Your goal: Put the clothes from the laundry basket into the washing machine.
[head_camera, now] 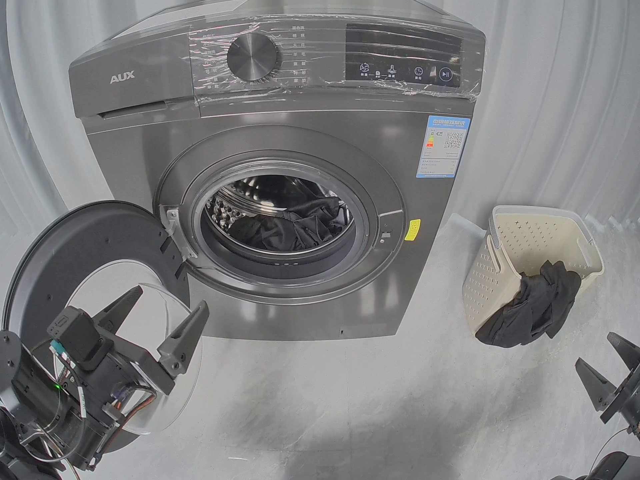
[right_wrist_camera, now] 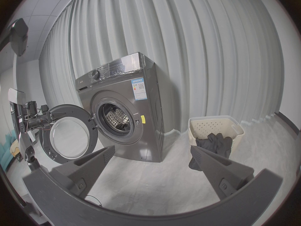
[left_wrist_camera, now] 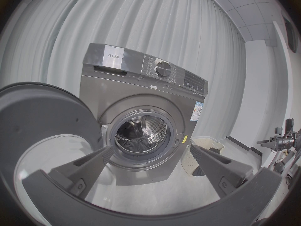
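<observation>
The grey washing machine [head_camera: 280,135] stands ahead with its round door [head_camera: 87,261] swung open to the left. Dark clothes [head_camera: 293,228] lie inside the drum [left_wrist_camera: 141,135]. To the right, a cream laundry basket [head_camera: 533,241] sits on the floor with a dark garment [head_camera: 533,308] draped over its front rim. My left gripper [head_camera: 170,321] hangs open and holds nothing, in front of the open door. My right gripper [head_camera: 617,365] is open at the lower right, near the basket and apart from it. In the right wrist view the basket [right_wrist_camera: 216,126] and garment [right_wrist_camera: 210,145] lie ahead.
Pale curtains [head_camera: 567,88] hang behind the machine. The light grey floor [head_camera: 373,395] spreads between me and the machine. The open door juts into the space at the left. A white wall [left_wrist_camera: 260,88] stands off to the right side.
</observation>
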Robot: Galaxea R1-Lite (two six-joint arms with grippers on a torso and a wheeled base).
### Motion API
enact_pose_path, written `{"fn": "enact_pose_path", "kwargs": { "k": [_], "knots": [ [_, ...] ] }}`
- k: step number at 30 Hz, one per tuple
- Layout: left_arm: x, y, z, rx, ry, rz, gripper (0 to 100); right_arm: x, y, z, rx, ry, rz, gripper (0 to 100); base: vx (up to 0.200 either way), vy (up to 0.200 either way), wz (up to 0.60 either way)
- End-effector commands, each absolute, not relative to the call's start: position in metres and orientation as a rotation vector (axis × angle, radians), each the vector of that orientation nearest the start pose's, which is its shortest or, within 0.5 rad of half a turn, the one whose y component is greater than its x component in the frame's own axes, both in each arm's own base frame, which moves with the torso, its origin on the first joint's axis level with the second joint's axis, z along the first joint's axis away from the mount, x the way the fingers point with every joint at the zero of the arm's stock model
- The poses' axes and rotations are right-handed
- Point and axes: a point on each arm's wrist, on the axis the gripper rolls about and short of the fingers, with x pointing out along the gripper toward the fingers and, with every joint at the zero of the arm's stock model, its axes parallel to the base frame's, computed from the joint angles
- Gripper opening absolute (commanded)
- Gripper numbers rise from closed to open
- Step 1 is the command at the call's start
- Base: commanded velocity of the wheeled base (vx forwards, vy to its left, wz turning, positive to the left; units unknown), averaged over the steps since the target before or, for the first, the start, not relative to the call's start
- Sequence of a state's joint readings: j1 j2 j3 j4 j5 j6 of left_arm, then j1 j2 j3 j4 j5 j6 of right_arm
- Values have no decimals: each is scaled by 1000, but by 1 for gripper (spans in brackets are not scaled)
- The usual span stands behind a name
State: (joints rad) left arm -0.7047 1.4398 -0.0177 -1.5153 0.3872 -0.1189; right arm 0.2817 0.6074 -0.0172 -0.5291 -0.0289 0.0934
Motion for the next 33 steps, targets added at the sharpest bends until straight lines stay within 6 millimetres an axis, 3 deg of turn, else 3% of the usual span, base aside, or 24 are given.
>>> {"fn": "enact_pose_path", "kwargs": {
  "k": [1,10,13,15,17,20,27,33],
  "knots": [
    [114,-84,153,-183,-89,-291,100,17,4,122,81,-17,216,100,0,0,0],
    [81,-48,156,-194,-75,-125,100,-4,-1,111,88,-94,165,100,0,0,0],
    [59,-30,156,-201,-103,-123,100,-8,-1,112,86,-129,146,100,0,0,0],
    [57,-28,155,-199,-102,-126,100,-8,-1,112,86,-129,143,100,0,0,0],
    [47,-16,139,-146,-17,-87,100,-12,-1,106,76,-127,129,100,0,0,0],
    [30,-6,135,-159,-58,-88,100,-17,-1,98,76,-120,124,100,0,0,0],
    [6,4,121,-157,-103,-62,100,-17,-2,96,86,-112,86,100,0,0,0],
    [-16,1,91,-108,-44,-207,100,-21,0,93,55,-130,17,100,0,0,0]
  ]
}}
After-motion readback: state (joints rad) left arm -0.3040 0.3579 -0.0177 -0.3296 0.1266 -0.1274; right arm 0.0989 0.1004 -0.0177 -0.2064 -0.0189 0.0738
